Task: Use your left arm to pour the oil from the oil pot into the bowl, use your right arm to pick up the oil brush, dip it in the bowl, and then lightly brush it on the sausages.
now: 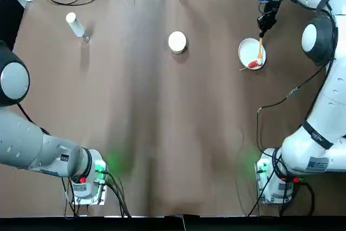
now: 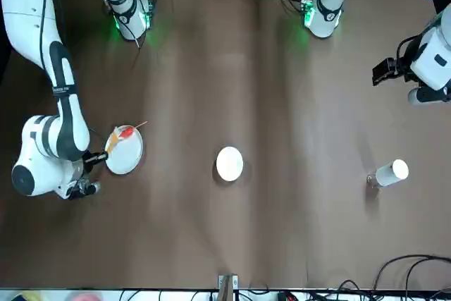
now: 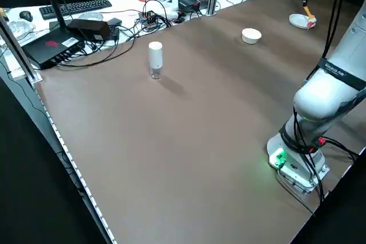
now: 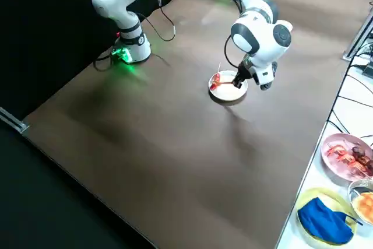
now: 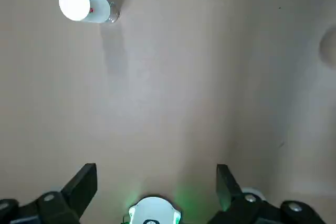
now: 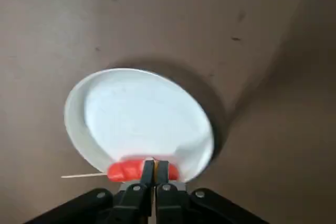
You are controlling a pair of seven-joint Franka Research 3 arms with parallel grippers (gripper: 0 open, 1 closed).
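Observation:
My right gripper (image 1: 264, 27) is shut on the oil brush (image 1: 260, 50), whose yellow-orange handle hangs down over the white plate (image 1: 247, 50). The brush's lower end is at the red sausage (image 1: 252, 64), which lies on the plate's near rim with a thin stick through it. In the right wrist view the shut fingers (image 6: 137, 178) stand right over the sausage (image 6: 124, 170). The white bowl (image 1: 177, 41) sits mid-table, left of the plate. The oil pot (image 1: 75, 24), clear with a white cap, stands at the far left. My left gripper (image 5: 154, 179) is open, held high and well away from the oil pot (image 5: 84, 6).
Cables, a keyboard and boxes crowd the bench (image 3: 86, 12) beyond the table's far edge. Plates of food (image 4: 348, 154) and a blue cloth (image 4: 325, 221) lie off the table past the plate's side. Brown tabletop (image 1: 162, 133) spreads between both arm bases.

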